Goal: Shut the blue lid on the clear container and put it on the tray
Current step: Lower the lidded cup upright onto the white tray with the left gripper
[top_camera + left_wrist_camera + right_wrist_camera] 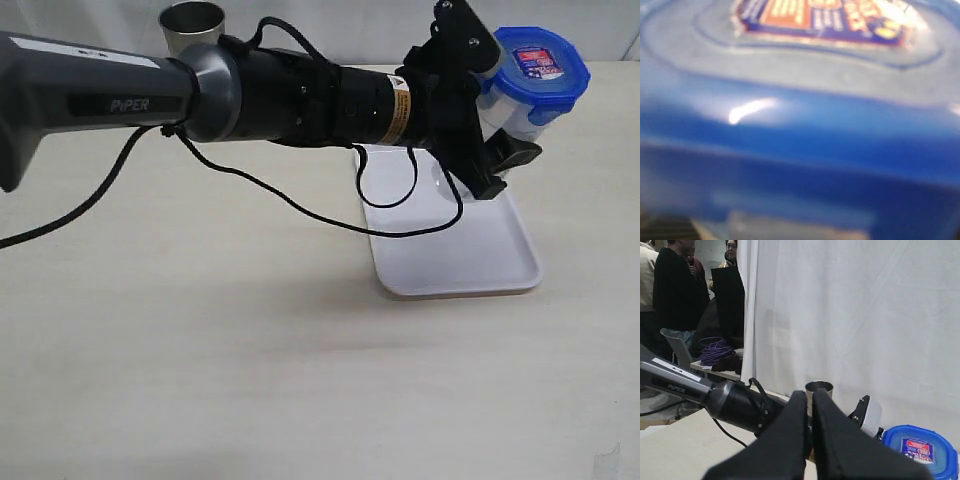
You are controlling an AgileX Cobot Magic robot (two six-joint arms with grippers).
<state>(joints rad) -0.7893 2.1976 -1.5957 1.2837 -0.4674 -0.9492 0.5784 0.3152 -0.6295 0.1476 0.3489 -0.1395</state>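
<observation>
Two arms, one engaged. Exterior view: left gripper spread wide astride the tilted container, grip uncertain; lid on top; tray centre at its 7 o'clock. Left wrist view: lid fills the frame. Right wrist view: right gripper pinched together, empty, farther away.

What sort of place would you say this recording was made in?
Probably a robotics lab or demo area: a white curtain hangs as a backdrop behind the plain work table, and past its edge people stand near a coiled purple cable.
</observation>
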